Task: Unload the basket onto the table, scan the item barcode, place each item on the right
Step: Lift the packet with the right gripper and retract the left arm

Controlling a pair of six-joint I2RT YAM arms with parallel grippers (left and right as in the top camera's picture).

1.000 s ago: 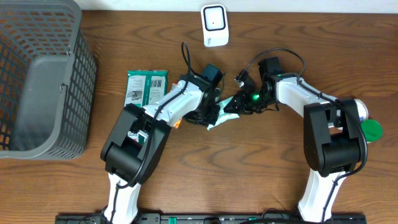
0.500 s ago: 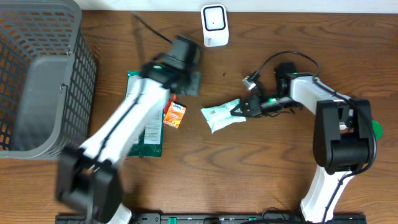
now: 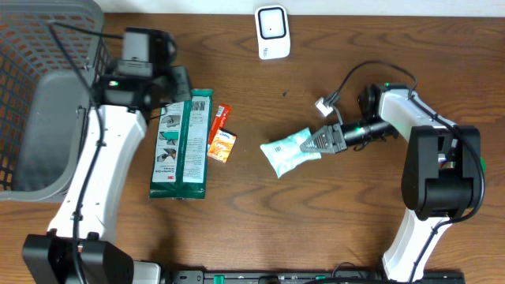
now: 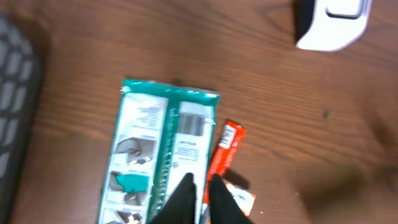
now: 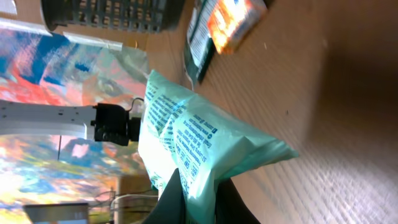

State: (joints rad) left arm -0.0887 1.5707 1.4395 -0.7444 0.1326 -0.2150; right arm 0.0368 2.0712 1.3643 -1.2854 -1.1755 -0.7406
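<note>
The item is a mint-green pouch point(image 3: 290, 150) point(image 5: 199, 130) with printed text, held up over the table's middle. My right gripper point(image 3: 314, 144) point(image 5: 200, 178) is shut on the pouch's right end, a finger on each side of it. The white barcode scanner point(image 3: 272, 31) point(image 4: 333, 22) stands at the table's far edge, well behind the pouch. My left gripper point(image 3: 181, 83) point(image 4: 199, 190) hangs far to the left beside the basket, above the top of a green pack, its fingers together with nothing between them.
A grey mesh basket point(image 3: 47, 102) fills the far left. A long green-and-white pack point(image 3: 181, 146) point(image 4: 165, 149) lies flat next to it, with a small orange-red packet point(image 3: 222, 136) point(image 4: 224, 155) at its right side. A cable loops above the right arm.
My left arm has swung away from the pouch to the far left by the basket. The right gripper kept the pouch and drew it slightly right and toward the front.
</note>
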